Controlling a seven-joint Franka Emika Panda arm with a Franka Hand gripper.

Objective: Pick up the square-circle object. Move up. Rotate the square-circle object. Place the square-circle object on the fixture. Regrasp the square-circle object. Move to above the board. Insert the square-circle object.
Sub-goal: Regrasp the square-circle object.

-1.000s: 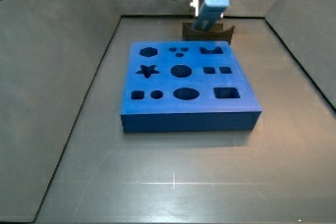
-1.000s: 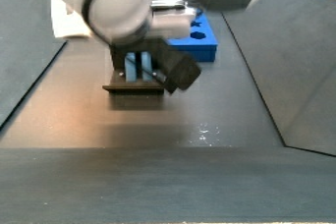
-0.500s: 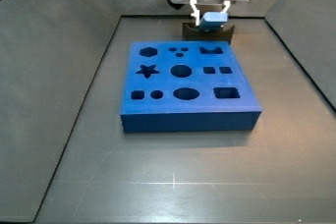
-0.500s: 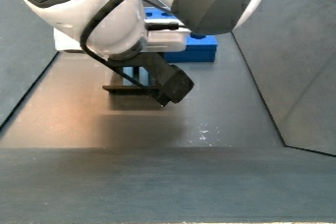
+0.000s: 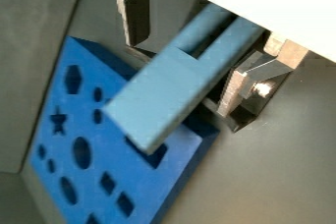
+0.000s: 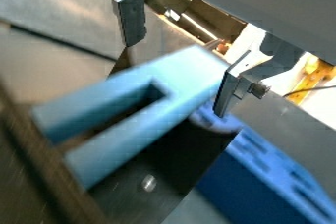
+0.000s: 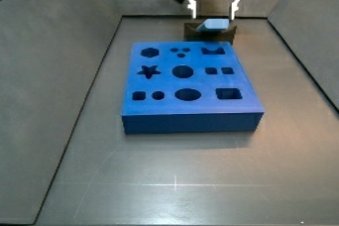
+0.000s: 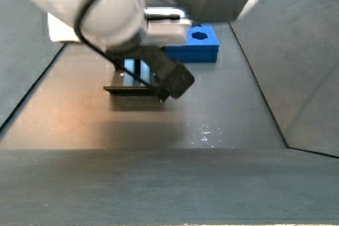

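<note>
Two silver fingers [image 5: 136, 17] flank the square-circle object [image 5: 178, 85] in both wrist views, with clear gaps either side: gripper [image 6: 184, 46] spread, holding nothing. In a side view, gripper [image 7: 212, 14] just above the fixture [image 7: 215, 30], behind the board's [image 7: 189, 116] far edge. Bar [image 6: 125, 105] resting at the fixture [image 8: 133, 89], visible between the open fingers in that side view; exact seating in the notch not readable.

Key relation for the regrasp: bar directly between the jaws, long axis running out of the gripper toward the camera, end face foremost. Fingers straddling the flat flanks, so a straight closure seems enough, judged from the wrist views.

Bar: matte grey-blue, squarish section, open-ended slot right through, plastic look. Fixture: dark, blocky. Board: bright-blue slab with star, circle, square and hexagon cut-outs. Floor: dull grey, slightly reflective.

Step in hand, by judgement: placed on fixture, regrasp pending.
</note>
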